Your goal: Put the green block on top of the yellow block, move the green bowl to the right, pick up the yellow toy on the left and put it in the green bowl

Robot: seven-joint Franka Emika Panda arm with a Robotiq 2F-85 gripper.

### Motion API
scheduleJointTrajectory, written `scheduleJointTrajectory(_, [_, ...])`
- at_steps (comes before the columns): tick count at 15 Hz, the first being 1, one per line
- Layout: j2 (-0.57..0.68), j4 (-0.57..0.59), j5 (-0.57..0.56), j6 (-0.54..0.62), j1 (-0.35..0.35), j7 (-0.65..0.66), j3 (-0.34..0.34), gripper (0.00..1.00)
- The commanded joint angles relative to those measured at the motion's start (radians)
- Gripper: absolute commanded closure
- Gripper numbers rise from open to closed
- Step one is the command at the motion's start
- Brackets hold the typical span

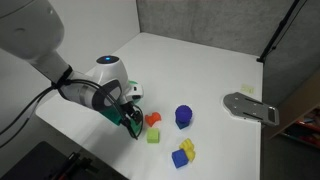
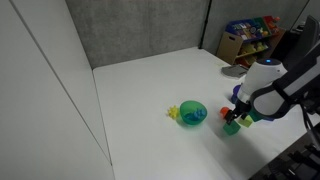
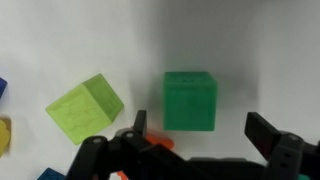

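Observation:
In the wrist view my gripper (image 3: 203, 128) is open and empty. The green block (image 3: 190, 98) lies on the white table just ahead of the fingertips, in line with the gap. The yellow block (image 3: 85, 107), lime-yellow, sits to its left, turned at an angle and apart from it. In an exterior view the gripper (image 1: 131, 115) is low over the green block (image 1: 130, 122), with the yellow block (image 1: 153, 136) close by. The green bowl (image 2: 192, 112) stands on the table with the yellow toy (image 2: 174, 112) touching its side, both away from my gripper (image 2: 243, 113).
A red block (image 1: 153, 119), a blue ball (image 1: 184, 116) and a blue and yellow block pair (image 1: 183, 153) lie near the gripper. A grey flat object (image 1: 250, 105) lies further off. The table edge runs close in front (image 1: 200, 172). A shelf with packets (image 2: 250, 35) stands behind.

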Motion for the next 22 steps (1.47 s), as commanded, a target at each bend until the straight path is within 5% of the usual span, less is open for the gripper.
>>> scheduleJointTrajectory(1, [0.082,0.062,-0.001,0.011,0.043,0.041,-0.030,0.00])
scheduleJointTrajectory(7, [0.156,0.113,0.009,0.010,0.070,0.061,-0.044,0.00])
scheduleJointTrajectory(9, [0.170,0.126,0.009,0.005,0.077,0.064,-0.051,0.25])
scheduleJointTrajectory(14, [0.148,0.125,0.014,-0.021,0.065,0.050,-0.047,0.66])
scheduleJointTrajectory(22, [0.014,0.102,0.008,-0.105,0.020,0.022,-0.040,0.70])
